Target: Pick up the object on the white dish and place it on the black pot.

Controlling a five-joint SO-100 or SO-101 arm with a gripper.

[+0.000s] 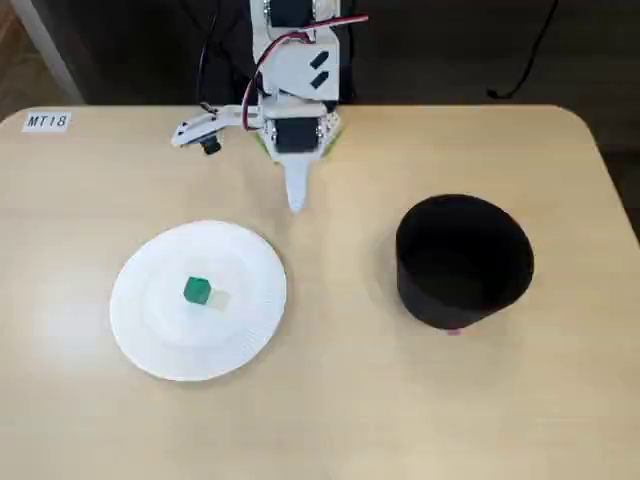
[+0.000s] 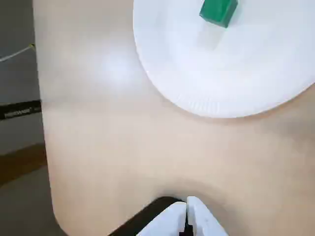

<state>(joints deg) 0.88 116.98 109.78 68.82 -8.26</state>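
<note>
The tiny green cube (image 1: 197, 291) sits near the middle of the white paper plate (image 1: 150, 330) on the left of the table in the fixed view. The black pot (image 1: 463, 262) stands upright on the right, apart from the plate. My gripper (image 1: 296, 200) hangs at the back centre, shut and empty, behind the plate's far rim and left of the pot. In the wrist view the cube (image 2: 218, 11) lies on the plate (image 2: 216, 78) at the top right, and my gripper (image 2: 186, 210) is closed at the bottom edge, well short of the plate.
A white label reading MT18 (image 1: 46, 121) is stuck at the table's back left corner. The arm's base and red and black cables (image 1: 270, 55) stand at the back centre. In the wrist view the table edge (image 2: 40, 123) runs down the left, with floor beyond.
</note>
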